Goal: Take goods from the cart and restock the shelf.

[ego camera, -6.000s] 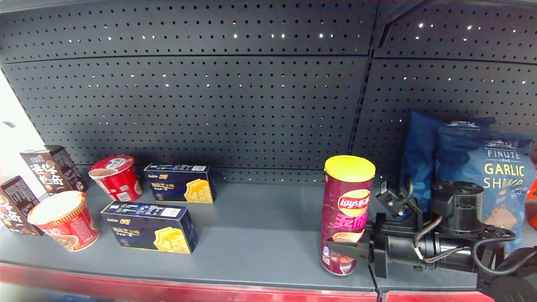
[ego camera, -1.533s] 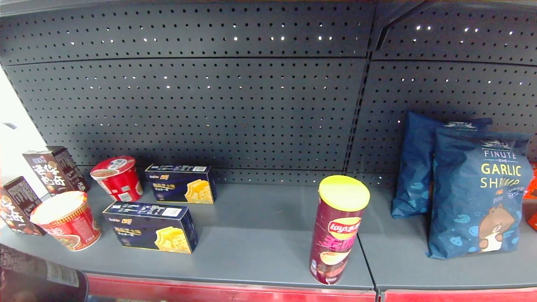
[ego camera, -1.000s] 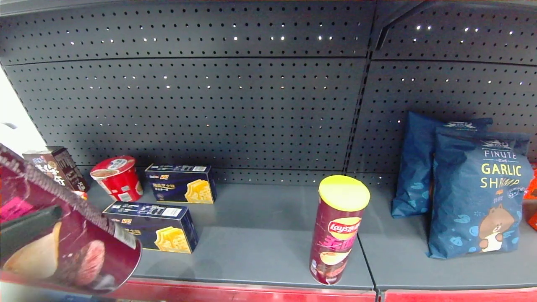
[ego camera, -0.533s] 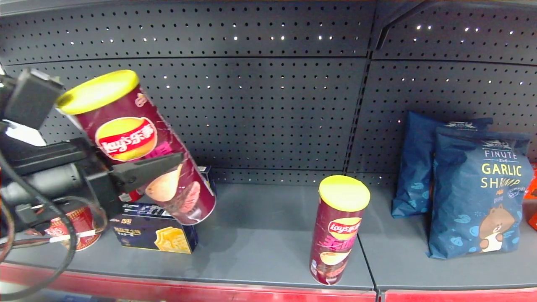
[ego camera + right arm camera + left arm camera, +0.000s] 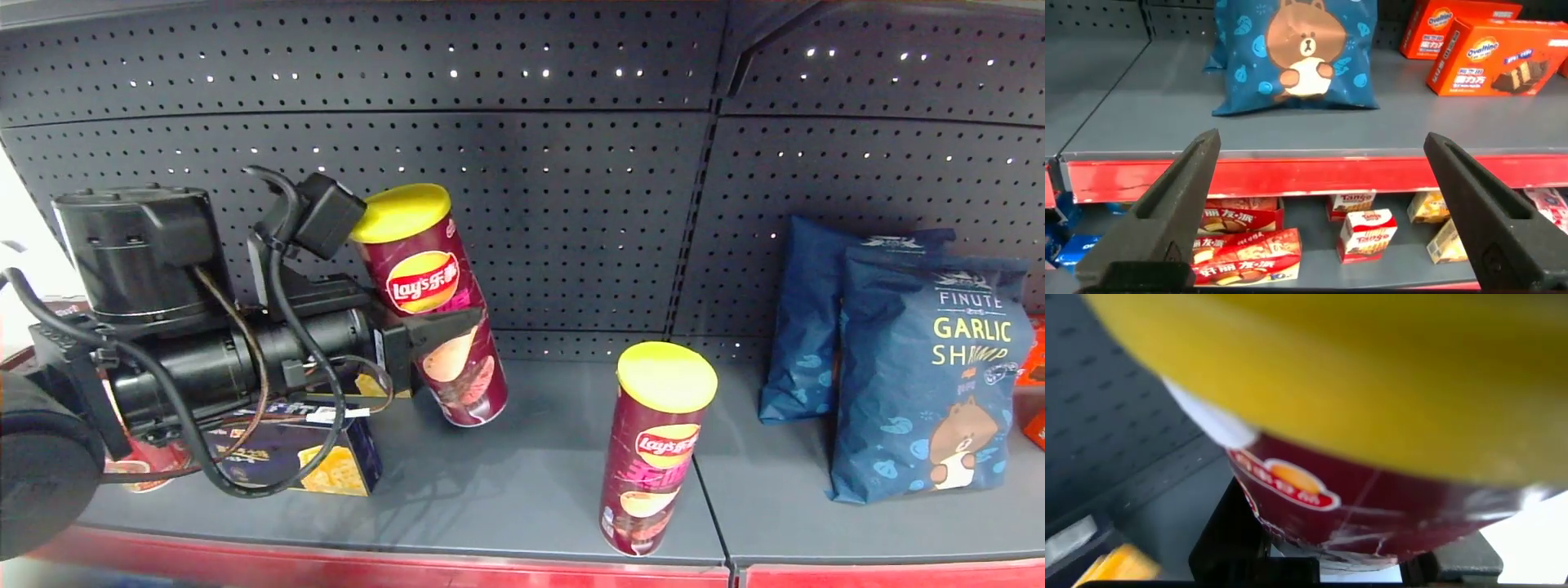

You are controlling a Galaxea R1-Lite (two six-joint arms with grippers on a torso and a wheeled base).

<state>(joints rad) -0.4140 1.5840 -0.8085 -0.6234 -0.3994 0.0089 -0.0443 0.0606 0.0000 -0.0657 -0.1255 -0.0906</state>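
In the head view, a maroon chips can [image 5: 424, 273] with a yellow lid [image 5: 400, 211] is gripped by the left gripper [image 5: 457, 327]; one dark finger is seen pressed across the can's lower half. The can is held tilted, lid leaning toward the shelf's left end, its base raised above the grey shelf [image 5: 522, 490] near the perforated back panel [image 5: 522, 229]. A second chips can [image 5: 657, 457] is stood upright close to the shelf's front edge, apart from the held one and nearer the right end. Two blue garlic shrimp bags [image 5: 931, 384] are leaned at the right end, one behind the other. A navy box [image 5: 335, 461] is seen under the left arm near the front edge.

In the left wrist view, the held can's lid and maroon wall [image 5: 1372, 506] are seen very close up.

In the right wrist view, the right gripper [image 5: 1323, 143] is seen with its fingers [image 5: 1167, 212] spread wide and nothing between them. Beyond them, a blue bag [image 5: 1298, 53] and orange boxes [image 5: 1503, 53] are seen on the shelf, and red boxes [image 5: 1245, 245] on a lower shelf.
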